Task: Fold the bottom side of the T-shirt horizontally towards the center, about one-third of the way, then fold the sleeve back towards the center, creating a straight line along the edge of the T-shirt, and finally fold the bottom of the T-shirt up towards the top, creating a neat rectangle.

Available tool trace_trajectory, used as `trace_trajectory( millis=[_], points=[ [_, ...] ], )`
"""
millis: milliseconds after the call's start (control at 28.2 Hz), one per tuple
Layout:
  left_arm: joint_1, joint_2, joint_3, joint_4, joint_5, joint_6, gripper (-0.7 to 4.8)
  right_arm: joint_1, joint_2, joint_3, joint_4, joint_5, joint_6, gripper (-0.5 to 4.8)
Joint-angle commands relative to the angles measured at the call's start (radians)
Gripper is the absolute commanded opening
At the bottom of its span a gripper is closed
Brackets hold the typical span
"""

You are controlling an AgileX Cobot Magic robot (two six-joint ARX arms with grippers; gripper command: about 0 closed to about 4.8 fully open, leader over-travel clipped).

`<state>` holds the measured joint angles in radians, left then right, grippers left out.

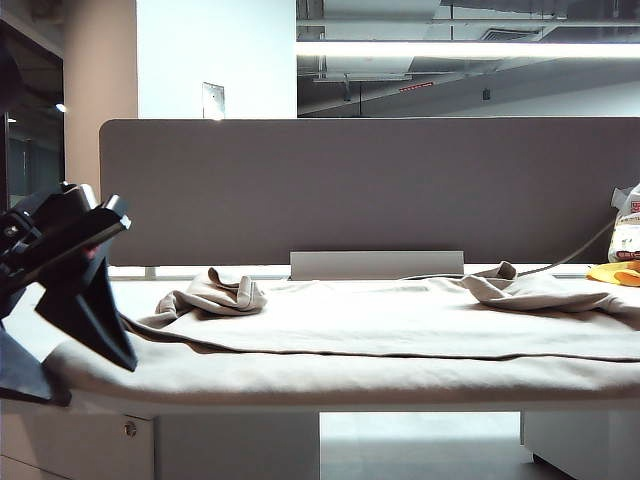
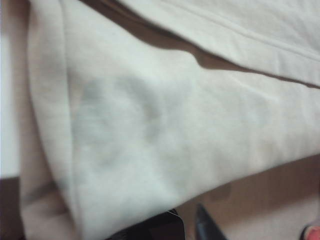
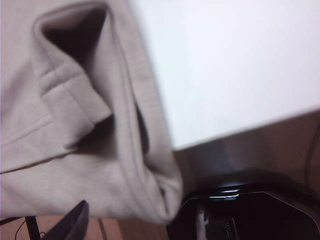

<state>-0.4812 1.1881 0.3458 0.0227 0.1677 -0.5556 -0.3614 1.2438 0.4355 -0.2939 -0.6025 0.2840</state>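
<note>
- Left gripper (image 2: 189, 227): at the near left corner of the table, just over the T-shirt (image 1: 380, 330). Two dark fingertips show at the cloth's edge. They're part open, not pinching cloth.
- Right gripper (image 3: 75, 222): outside the exterior view. Its wrist view shows two fingers, just beside a rolled, stitched edge of cloth at the table (image 3: 225, 65) edge. It's part open and has no hold.
- T-shirt lies flat across almost the whole tabletop, with the near edge draping over the front.
- An upper layer ends in a long straight edge (image 1: 350, 353) over that drape. The left wrist view shows a stitched band on it, so probably the hem.
- Step, my read: both grippers are coming in to take the near side for the fold toward centre.
- Doing it well: pinch both ends of the same edge, one layer only. Lift level, carry evenly and keep the cloth taut so the crease runs straight.
- Sleeves sit bunched further back, left (image 1: 225, 292) and right (image 1: 500, 287). Don't drag them.
- Yellow-and-white items (image 1: 620, 262) at the far right; steer clear.
- Grey divider (image 1: 350, 190) stands behind.
</note>
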Motion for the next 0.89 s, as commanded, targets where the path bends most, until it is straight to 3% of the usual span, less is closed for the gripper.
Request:
trace_trajectory(
  millis=[36,213,604,888],
  points=[
    [0.0,-0.001,0.004,-0.006,-0.018,-0.002,2.67,0.007,0.001,0.003,0.028,-0.003,0.007,2.54],
    [0.0,-0.001,0.004,-0.006,-0.033,-0.002,1.87,0.007,0.001,0.003,0.037,-0.002,0.011,2.31],
    [0.0,-0.001,0.004,-0.006,-0.032,0.027,0.03,0.01,0.001,0.003,0.063,-0.006,0.011,0.69],
    [0.0,-0.002,0.018,-0.006,-0.03,0.071,-0.06,0.012,0.001,0.003,0.102,-0.057,0.004,-0.01]
  ],
)
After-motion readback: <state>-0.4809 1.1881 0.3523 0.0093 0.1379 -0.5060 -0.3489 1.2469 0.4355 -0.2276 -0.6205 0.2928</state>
